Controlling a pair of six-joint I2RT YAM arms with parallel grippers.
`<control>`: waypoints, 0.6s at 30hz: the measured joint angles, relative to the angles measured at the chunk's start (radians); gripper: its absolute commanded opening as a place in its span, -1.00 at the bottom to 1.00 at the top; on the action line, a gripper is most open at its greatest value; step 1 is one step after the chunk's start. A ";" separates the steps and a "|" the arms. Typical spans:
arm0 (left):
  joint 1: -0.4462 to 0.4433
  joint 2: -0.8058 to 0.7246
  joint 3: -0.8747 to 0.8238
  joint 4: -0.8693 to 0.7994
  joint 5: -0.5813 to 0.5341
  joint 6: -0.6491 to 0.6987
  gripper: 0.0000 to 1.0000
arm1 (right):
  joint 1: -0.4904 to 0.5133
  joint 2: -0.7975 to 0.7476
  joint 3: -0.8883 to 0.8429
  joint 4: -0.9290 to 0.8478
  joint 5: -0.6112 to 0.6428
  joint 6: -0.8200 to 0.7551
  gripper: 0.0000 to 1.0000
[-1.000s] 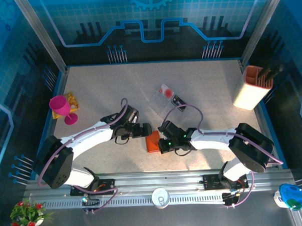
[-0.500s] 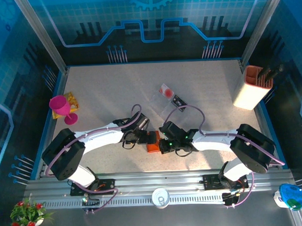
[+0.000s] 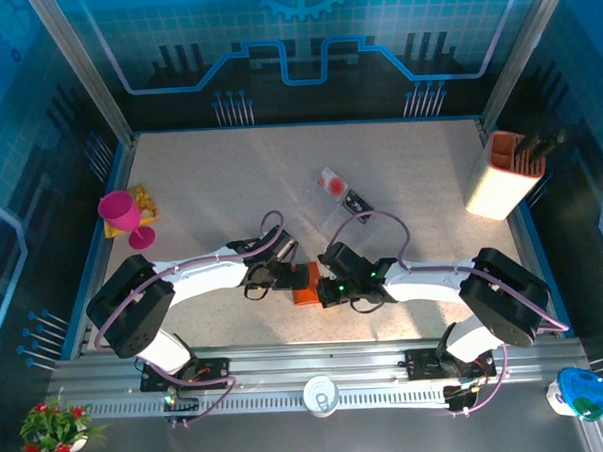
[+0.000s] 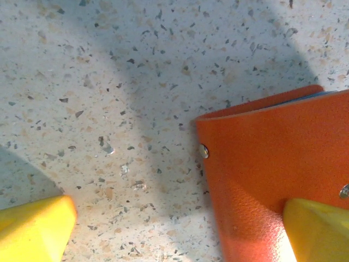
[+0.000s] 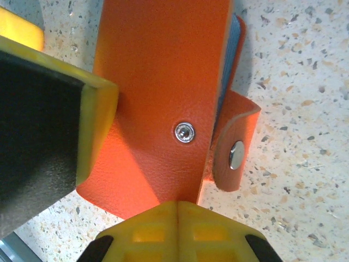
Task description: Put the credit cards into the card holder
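Note:
The orange card holder [image 3: 304, 284] lies closed on the speckled table between both grippers. My left gripper [image 3: 287, 276] stands open at its left end, one yellow fingertip [image 4: 319, 229] over the card holder [image 4: 272, 174] and the other on bare table. My right gripper [image 5: 179, 210] is shut, its tips at the near edge of the card holder [image 5: 158, 71], which has an unsnapped tab [image 5: 234, 155] and a blue edge peeking out. Two credit cards, a white one with a red blob [image 3: 330, 183] and a black one [image 3: 356, 201], lie farther back.
A clear plastic tray [image 3: 324, 203] holds the cards behind the grippers. A pink goblet [image 3: 121, 214] stands at the left edge beside a yellow thing [image 3: 146, 202]. A white and orange pen holder [image 3: 504, 172] stands at the back right.
My left arm swung right and brought its open gripper down to the card holder's left end; for the last half second it barely moved. The right arm stayed put.

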 measured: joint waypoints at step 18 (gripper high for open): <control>-0.028 0.034 0.024 -0.031 -0.066 0.018 0.98 | -0.135 -0.137 0.043 -0.137 -0.016 -0.037 -0.70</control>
